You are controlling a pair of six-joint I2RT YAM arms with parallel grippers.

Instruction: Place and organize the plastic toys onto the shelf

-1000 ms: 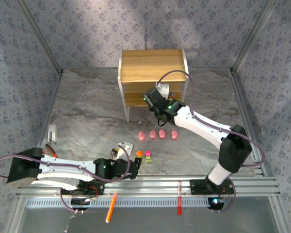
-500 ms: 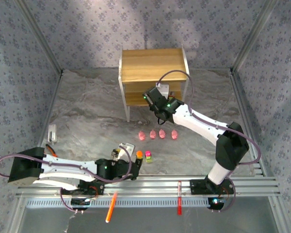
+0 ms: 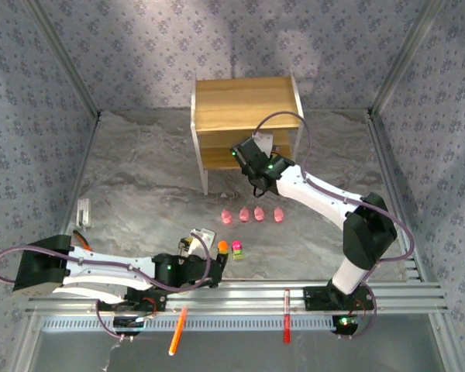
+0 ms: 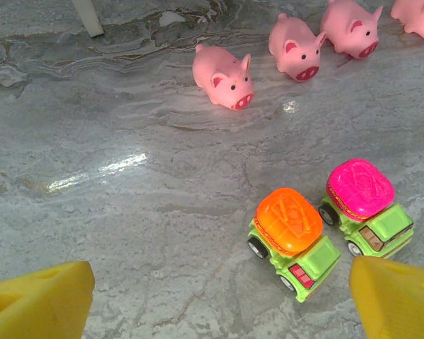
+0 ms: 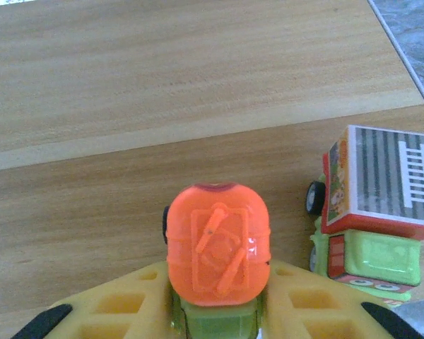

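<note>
The shelf stands at the back of the table. My right gripper reaches into its lower tier and is shut on an orange-topped green toy truck, held just over the wooden board. A grey-topped truck stands on that board to the right. Several pink pigs line up mid-table, the nearest pig facing me. An orange-topped truck and a magenta-topped truck sit side by side in front of my left gripper, which is open and low over the table.
An orange pen and a red pen lie on the front rail. A small white bracket stands at the left. A white shelf leg touches the marble surface. Patterned walls and metal posts enclose the table.
My right gripper has edged a little further toward the shelf with the orange-topped truck. The left arm and the toys on the table have not moved.
</note>
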